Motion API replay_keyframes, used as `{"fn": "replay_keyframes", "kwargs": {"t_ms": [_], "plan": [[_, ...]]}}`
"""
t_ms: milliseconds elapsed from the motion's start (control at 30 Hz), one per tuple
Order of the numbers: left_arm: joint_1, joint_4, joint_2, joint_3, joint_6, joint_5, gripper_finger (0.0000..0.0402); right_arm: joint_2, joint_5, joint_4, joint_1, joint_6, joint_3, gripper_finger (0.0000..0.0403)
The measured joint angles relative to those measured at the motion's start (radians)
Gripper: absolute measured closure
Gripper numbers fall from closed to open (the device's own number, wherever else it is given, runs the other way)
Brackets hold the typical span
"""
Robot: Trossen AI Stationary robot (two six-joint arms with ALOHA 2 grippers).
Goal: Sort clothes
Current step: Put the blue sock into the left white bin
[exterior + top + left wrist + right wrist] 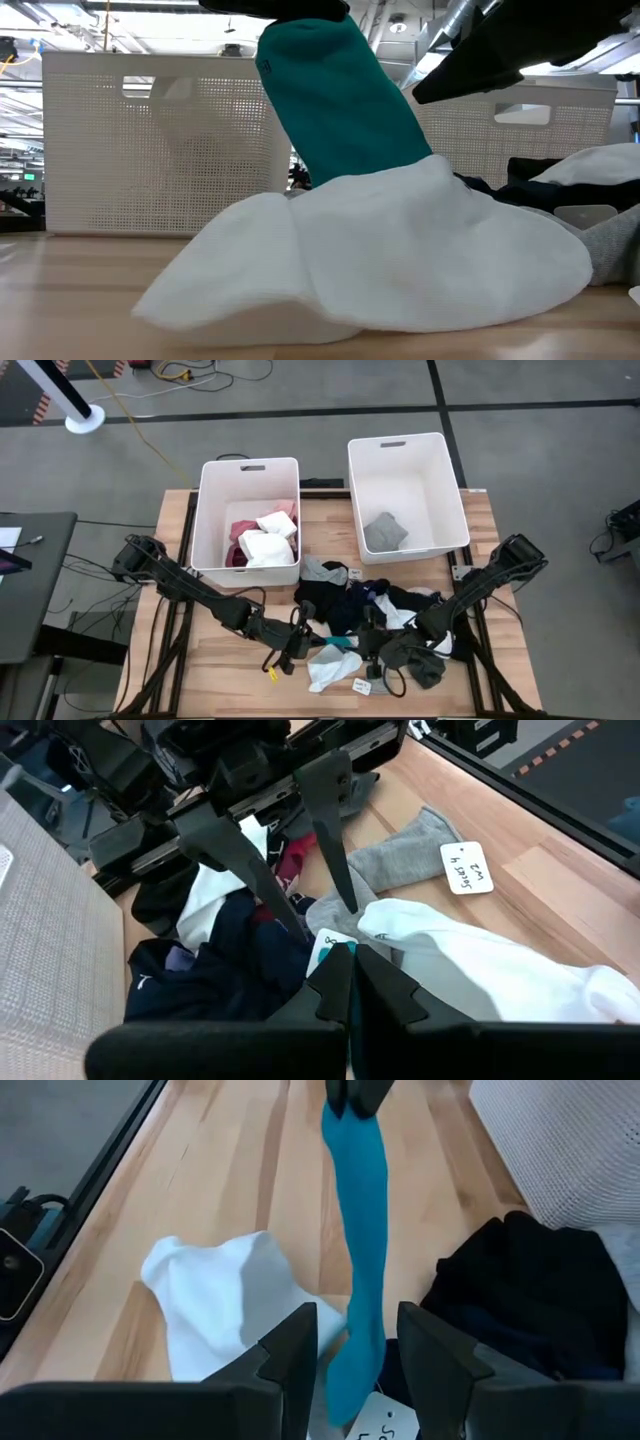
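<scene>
Wooden tabletop (pixel 200 660), two white bins (pixel 247 510) at far edge, clothes heap (pixel 370 610) near front.

Left gripper (pixel 295 643) clenched on teal sock (pixel 362 1280), hanging loose above white garment (pixel 380 250), probably to pass it to right gripper.

Right gripper (pixel 355 1350) straddling sock's lower end, jaws apart, not yet gripping.

Paper tag (pixel 466 867): handwriting, starting "Socks 4".
</scene>
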Motion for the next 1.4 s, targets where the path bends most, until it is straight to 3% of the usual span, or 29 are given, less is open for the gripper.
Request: {"fn": "replay_keyframes", "kwargs": {"t_ms": [267,700,1100,1400], "plan": [[-0.008,-0.065,0.0,0.054,0.039,-0.006,0.0401,0.0,0.004,0.003,-0.005,-0.001,0.0,0.0249],[-0.025,-0.409,0.0,0.249,0.073,-0.139,0.0401,0.0,0.004,0.148,-0.006,-0.146,0.0,0.0249],[-0.05,-0.493,0.0,0.331,0.091,-0.175,0.0401,0.0,0.004,0.233,-0.059,-0.226,0.0,0.0249],[-0.064,-0.637,0.0,0.366,0.033,-0.21,0.0401,0.0,0.095,0.231,-0.02,-0.361,0.051,0.0249]]}}
